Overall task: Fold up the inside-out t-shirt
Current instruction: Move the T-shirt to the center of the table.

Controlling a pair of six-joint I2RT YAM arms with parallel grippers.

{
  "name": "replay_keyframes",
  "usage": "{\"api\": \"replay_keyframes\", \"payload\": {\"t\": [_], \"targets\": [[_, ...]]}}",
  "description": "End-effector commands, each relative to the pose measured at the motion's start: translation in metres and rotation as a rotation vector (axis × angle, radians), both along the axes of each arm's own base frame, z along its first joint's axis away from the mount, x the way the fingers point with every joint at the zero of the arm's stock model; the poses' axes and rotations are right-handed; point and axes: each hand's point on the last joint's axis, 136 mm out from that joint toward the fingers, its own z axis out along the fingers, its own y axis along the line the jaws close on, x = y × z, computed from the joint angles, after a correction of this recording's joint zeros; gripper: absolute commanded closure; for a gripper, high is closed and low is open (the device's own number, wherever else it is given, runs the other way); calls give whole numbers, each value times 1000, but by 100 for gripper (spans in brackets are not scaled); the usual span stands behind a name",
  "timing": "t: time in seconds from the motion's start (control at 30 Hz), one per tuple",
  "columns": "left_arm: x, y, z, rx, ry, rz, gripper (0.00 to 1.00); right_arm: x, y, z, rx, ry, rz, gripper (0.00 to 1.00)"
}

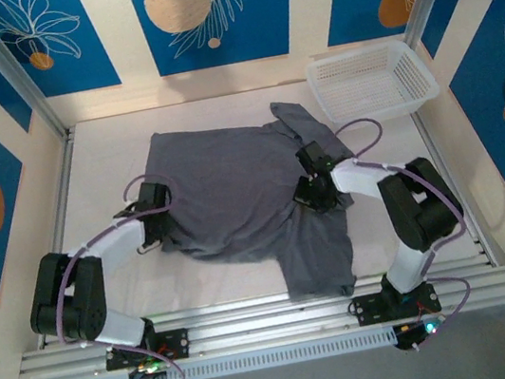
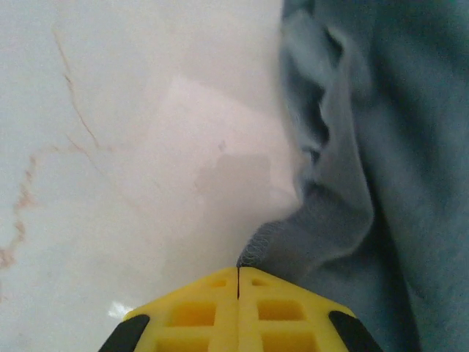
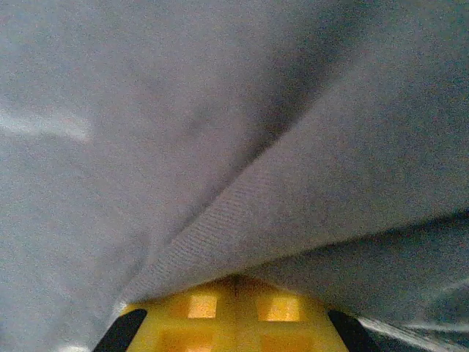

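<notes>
The shirt [image 1: 234,192] lies spread and rumpled on the white tabletop [image 1: 104,165]. Its body is broad and fairly flat, one part reaches toward the arm bases, and a sleeve is bunched at its far right corner. A white mesh basket [image 1: 372,84] stands just past that corner, apart from the cloth.

The left claw [image 1: 152,232] sits at the shirt's left edge. From its wrist camera the yellow fingers [image 2: 198,312] are pressed together with only a thin seam between them. The shirt's [image 2: 396,147] stitched hem runs straight into the tip of the left claw [image 2: 238,273], so it looks nipped on that edge. Bare tabletop [image 2: 110,147] lies to the left of the hem.

The right claw [image 1: 313,197] rests on the shirt's right half, well inside its outline. Its wrist camera shows the fingers of the right claw [image 3: 234,282] closed too. A ridge of the shirt [image 3: 220,110] rises from between their tips and the cloth drapes over them, clamped in the grip.

The left arm [image 1: 98,247] is folded low beside the shirt's left side, its forearm reaching in toward the hem. The right arm [image 1: 395,176] bends at the elbow off the shirt's right side, and its forearm slants in over the cloth with the wrist tipped down.
</notes>
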Motion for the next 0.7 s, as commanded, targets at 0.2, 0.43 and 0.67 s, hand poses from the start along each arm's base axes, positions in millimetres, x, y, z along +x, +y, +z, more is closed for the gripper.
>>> {"api": "replay_keyframes", "payload": {"t": [0.2, 0.43, 0.67], "targets": [[38, 64, 62, 65, -172, 197, 100, 71, 21, 47, -2, -133, 98, 92], [40, 29, 122, -98, -310, 37, 54, 16, -18, 115, -8, -271, 95, 63], [-43, -227, 146, -483, -288, -916, 40, -129, -83, 50, -28, -56, -125, 59]]}}
